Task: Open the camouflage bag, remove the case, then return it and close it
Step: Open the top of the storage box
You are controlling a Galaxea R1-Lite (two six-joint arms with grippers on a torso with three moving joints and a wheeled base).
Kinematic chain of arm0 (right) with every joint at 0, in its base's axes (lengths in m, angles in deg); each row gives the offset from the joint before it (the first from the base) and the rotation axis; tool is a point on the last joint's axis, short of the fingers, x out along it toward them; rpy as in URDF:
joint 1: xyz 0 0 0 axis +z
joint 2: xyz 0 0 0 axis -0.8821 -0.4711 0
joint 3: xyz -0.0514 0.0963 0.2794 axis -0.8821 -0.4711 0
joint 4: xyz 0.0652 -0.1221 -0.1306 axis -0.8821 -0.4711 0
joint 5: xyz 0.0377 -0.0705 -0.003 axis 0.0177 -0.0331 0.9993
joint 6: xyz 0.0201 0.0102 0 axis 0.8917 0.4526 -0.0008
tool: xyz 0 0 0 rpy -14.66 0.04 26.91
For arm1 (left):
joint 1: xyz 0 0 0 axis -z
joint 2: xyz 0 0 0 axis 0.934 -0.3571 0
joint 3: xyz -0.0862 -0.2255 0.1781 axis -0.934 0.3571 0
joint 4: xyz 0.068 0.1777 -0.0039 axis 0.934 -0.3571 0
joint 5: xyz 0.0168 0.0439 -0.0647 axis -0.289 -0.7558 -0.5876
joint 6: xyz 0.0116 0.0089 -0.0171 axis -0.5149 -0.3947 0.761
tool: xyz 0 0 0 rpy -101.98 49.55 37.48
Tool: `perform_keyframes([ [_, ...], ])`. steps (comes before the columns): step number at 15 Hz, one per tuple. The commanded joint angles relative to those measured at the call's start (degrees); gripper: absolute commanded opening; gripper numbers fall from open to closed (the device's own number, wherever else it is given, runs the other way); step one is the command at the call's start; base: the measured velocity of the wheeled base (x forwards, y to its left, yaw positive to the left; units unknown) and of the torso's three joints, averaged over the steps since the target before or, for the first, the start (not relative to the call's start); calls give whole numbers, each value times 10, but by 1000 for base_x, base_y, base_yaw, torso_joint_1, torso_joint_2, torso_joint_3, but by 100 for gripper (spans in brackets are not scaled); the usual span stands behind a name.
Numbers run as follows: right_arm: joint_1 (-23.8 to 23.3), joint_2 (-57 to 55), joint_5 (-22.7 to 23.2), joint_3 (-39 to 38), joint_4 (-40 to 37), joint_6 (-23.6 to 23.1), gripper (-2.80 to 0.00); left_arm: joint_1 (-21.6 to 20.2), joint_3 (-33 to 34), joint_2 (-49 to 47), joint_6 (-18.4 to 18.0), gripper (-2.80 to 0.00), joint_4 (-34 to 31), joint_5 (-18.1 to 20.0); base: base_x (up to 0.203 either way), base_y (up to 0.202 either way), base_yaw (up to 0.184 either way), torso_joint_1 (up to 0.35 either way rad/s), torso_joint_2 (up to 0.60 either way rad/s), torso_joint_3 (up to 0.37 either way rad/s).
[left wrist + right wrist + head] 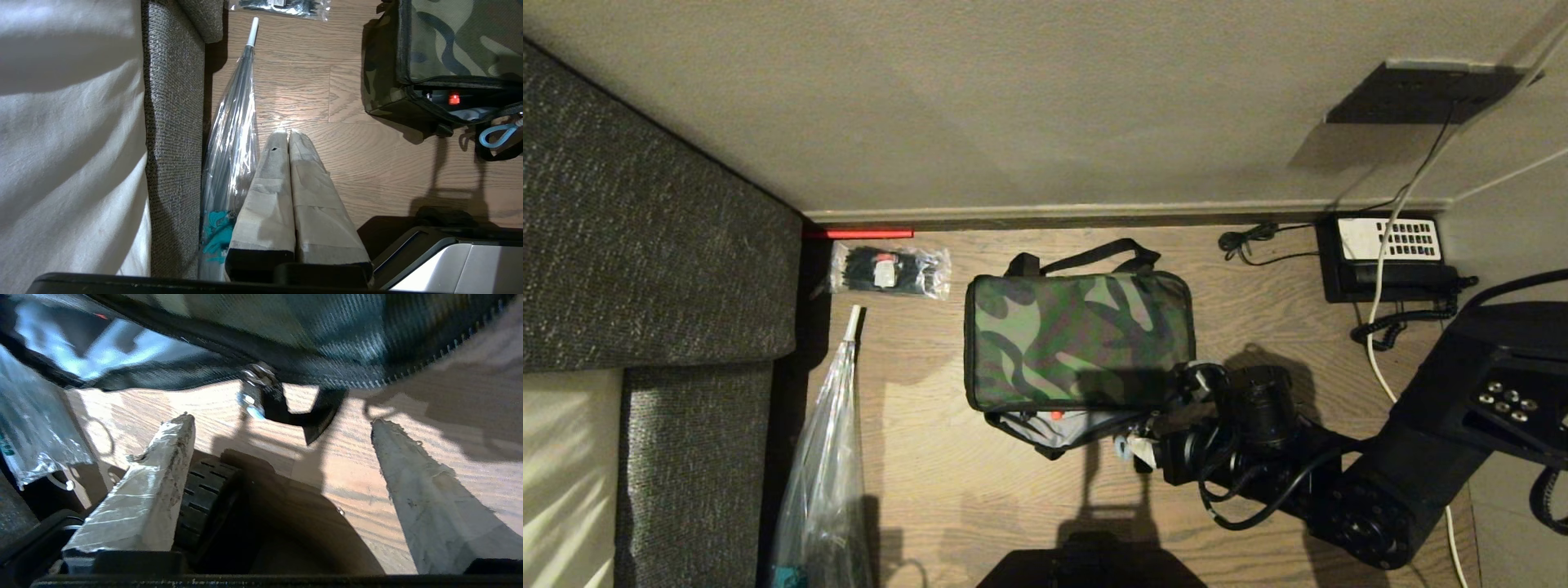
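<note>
Where wood floor (947, 490) meets beige wall (1013, 106) | right claw (282, 428) spread, empty | left claw (288, 134) closed

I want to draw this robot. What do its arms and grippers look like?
The right arm is chunky and black, with round joints and loose black cables. Each gripper, the right gripper and the left gripper, has two long pointed fingers wrapped in pale grey tape on a black base.
</note>
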Motion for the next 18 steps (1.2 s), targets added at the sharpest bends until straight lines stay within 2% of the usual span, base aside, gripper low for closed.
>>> perform_keyframes([
  [1,-1,-16,-1,5,6,0,0,0,1,1,0,-280,0,0,0,0,0,0,0,0],
  [4,-1,-34,-5,16,12,0,0,0,1,0,0,-280,0,0,0,0,0,0,0,0],
  [6,-8,-47,-10,21,49,-6,0,0,1,1,0,-280,0,0,0,0,0,0,0,0],
  [10,-51,-38,-12,14,58,-69,0,0,2,1,0,-280,0,0,0,0,0,0,0,0],
  [15,-78,11,-12,-6,51,-88,0,0,1,1,1,-280,0,0,0,0,0,0,0,0],
  [18,-80,60,-10,-27,18,-85,0,0,2,1,0,-280,0,0,0,0,0,0,0,0],
])
